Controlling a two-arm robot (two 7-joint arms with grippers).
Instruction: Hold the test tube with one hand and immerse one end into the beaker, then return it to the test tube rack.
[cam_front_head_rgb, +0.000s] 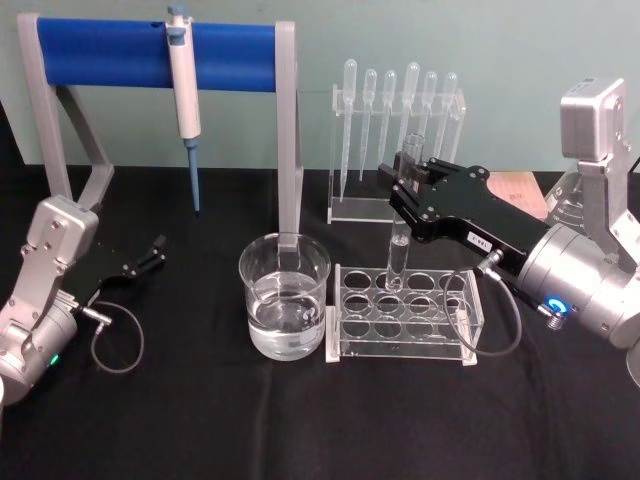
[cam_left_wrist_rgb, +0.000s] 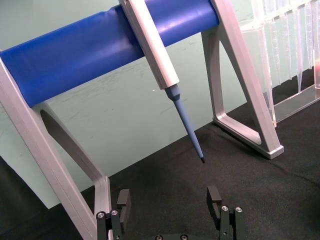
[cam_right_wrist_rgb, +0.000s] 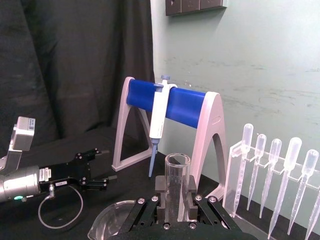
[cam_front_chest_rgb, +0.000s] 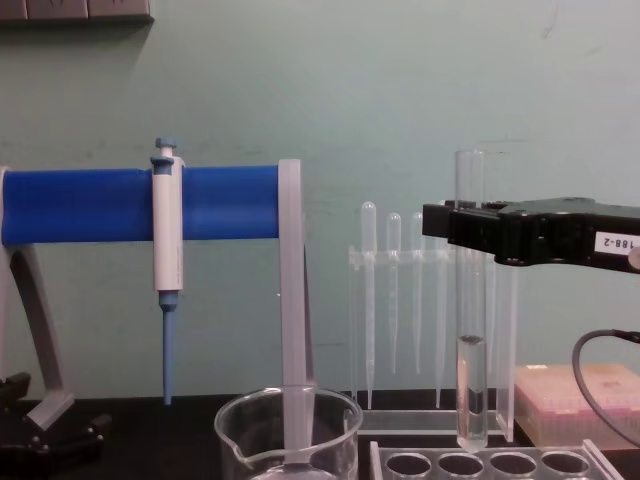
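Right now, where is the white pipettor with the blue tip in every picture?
Head view: the white plastic pipettor with a blue tip hangs upper left.
Left wrist view: it slants across the blue cylindrical bar.
Right wrist view: it hangs upright on the bar.
Chest view: left side, hanging upright.
Shared landmark: that blue bar.

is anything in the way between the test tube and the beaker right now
Nothing visible. The right pincer holds the test tube upright just above the test tube rack. The beaker stands beside the rack on its left, with open air between. The pipettor stand has its grey leg behind the beaker.
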